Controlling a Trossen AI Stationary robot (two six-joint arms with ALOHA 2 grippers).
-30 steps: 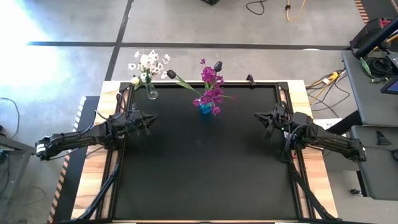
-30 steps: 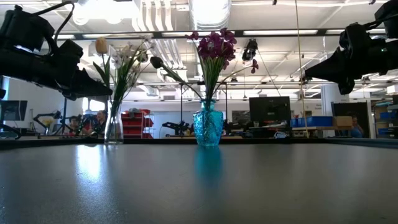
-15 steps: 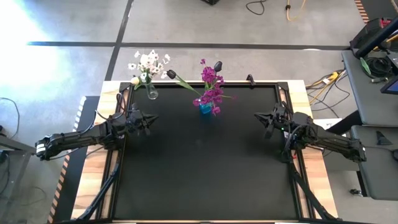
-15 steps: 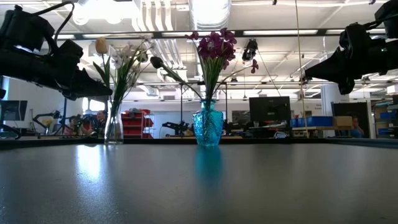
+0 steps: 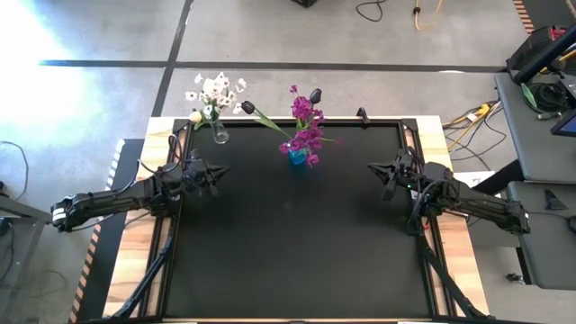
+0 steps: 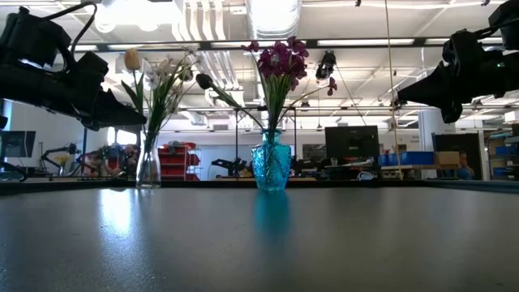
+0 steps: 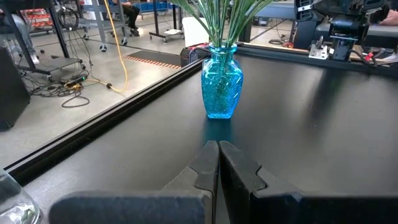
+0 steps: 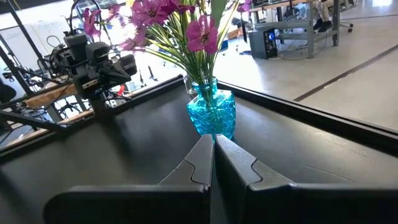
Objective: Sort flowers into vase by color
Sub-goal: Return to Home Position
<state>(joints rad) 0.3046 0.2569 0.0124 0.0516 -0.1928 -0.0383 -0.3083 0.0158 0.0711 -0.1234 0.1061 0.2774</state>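
All flowers (image 5: 306,117) look sorted, nothing left to place: white and cream ones in the clear vase (image 5: 219,135) at upper left, magenta and dark ones in the blue vase (image 5: 297,157) at upper centre, while left gripper (image 5: 220,171) and right gripper (image 5: 373,166) hover empty, jaws together.

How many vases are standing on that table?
2. A clear vase stands by the far left corner, and a blue vase stands toward the far edge, near its middle. None seems hidden.

Black table (image 5: 288,261) bears blue vase (image 5: 297,157) and clear vase (image 5: 220,135).
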